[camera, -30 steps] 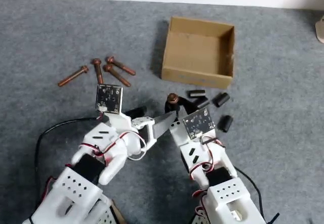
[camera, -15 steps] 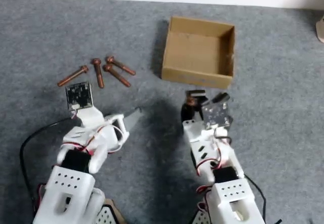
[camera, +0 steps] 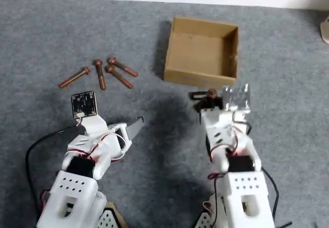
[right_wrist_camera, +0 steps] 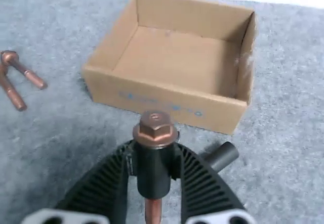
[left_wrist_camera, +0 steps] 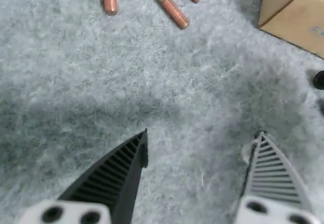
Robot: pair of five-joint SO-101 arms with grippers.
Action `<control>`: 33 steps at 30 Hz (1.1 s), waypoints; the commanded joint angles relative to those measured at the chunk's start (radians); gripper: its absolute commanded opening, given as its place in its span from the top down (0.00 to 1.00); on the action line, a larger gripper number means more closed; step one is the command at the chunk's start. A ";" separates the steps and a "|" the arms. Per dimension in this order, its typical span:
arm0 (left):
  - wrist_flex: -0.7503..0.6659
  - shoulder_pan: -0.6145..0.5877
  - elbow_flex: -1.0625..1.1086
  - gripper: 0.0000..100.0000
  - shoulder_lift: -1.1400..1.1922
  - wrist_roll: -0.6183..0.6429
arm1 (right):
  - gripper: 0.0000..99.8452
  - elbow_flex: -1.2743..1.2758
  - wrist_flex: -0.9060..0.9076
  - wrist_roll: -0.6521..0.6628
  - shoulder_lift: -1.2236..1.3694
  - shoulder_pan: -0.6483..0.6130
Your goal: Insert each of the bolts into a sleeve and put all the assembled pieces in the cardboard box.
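Black ribbed fingers [right_wrist_camera: 107, 183], and between them a copper-brown bolt [right_wrist_camera: 154, 128] in a black sleeve [right_wrist_camera: 152, 173]. Beyond the fingers, plain tan cardboard box [right_wrist_camera: 152, 100]; mottled grey worktop [camera: 41, 37] all around, loose bolts [camera: 99, 74] copper too.

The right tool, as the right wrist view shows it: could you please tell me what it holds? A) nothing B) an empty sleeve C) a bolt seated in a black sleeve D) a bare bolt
C: the right tool is shut on a black sleeve with a copper bolt through it, its hex head at one end.
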 commanded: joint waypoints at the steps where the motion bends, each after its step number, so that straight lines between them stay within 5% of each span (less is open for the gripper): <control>1: -0.026 -0.016 -0.002 0.69 -0.018 -0.002 | 1.00 -0.205 0.025 -0.009 0.168 0.025; 18: -0.026 -0.016 0.027 0.69 -0.018 -0.008 | 1.00 -1.029 0.025 -0.008 0.952 0.081; 33: -0.026 -0.015 0.030 0.69 -0.018 -0.009 | 1.00 -1.391 0.022 -0.009 1.402 0.203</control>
